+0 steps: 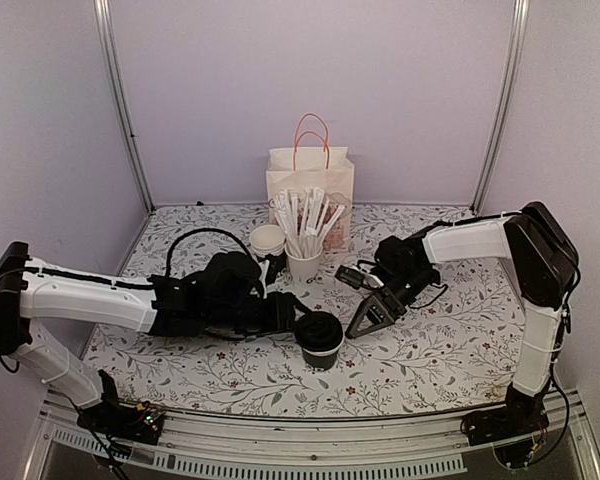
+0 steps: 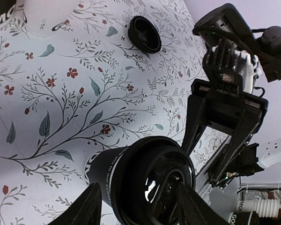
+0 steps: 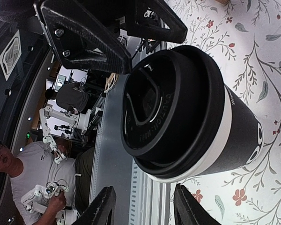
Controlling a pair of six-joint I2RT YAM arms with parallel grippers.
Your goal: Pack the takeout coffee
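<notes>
**Closing in on the lidded cup from both sides**

Finding the left gripper (image 2: pixel 140 208) at left, claw apart, astride the small dark paper cup with round black plastic lid (image 1: pixel 320 340). Placing that cup upright at front middle of the flowered tablecloth (image 1: pixel 430 360). Spotting the right gripper (image 3: pixel 144 197) just right of it, claw likewise apart, holding nothing.

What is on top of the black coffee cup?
A round black plastic lid sits on the black coffee cup, covering its mouth. Whatever is inside the cup is hidden under that lid.
</notes>
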